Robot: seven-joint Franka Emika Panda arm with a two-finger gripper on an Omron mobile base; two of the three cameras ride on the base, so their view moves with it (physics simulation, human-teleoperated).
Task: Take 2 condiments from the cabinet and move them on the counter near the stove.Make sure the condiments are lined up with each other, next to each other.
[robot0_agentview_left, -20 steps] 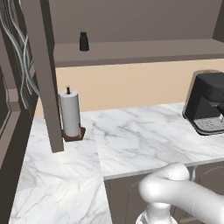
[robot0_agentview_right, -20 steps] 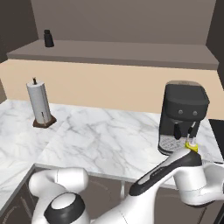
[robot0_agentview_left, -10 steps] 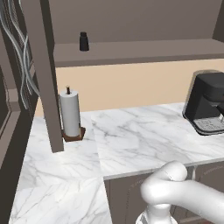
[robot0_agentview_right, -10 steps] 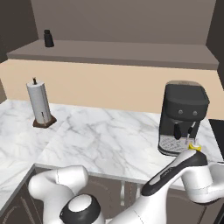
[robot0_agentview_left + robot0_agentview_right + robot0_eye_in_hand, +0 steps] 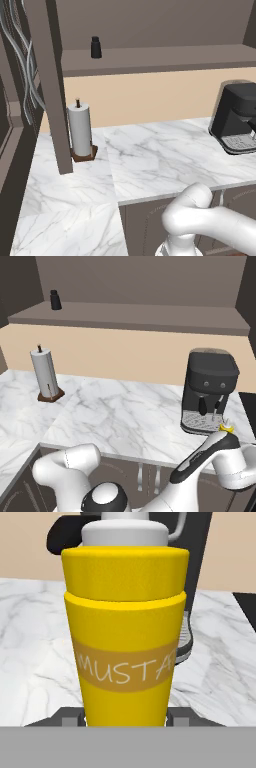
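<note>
A yellow squeeze bottle [image 5: 125, 637] labelled as mustard, one of the condiments, stands upright in the hand view. My gripper [image 5: 125, 719] is shut on its lower body, a dark finger tip [image 5: 70, 718] at each side. Its yellow top with the white nozzle [image 5: 225, 427] pokes up behind my forearm, just right of the coffee machine and over the counter [image 5: 125, 411]. The short black bottle [image 5: 95, 47] stands on the cabinet shelf [image 5: 160, 57] at the far left, also seen as the black bottle [image 5: 55, 300] in the right base view.
A black coffee machine [image 5: 207, 391] sits on the marble at the right, close behind the held bottle. A white paper-towel roll [image 5: 80, 131] on a brown stand is at the left beside the cabinet's vertical panel [image 5: 52, 85]. A dark surface [image 5: 248, 406] borders the counter's right end.
My forearm and the yellow bottle's top have drifted slightly right and down beside the coffee machine. The black bottle and the towel roll have not moved.
</note>
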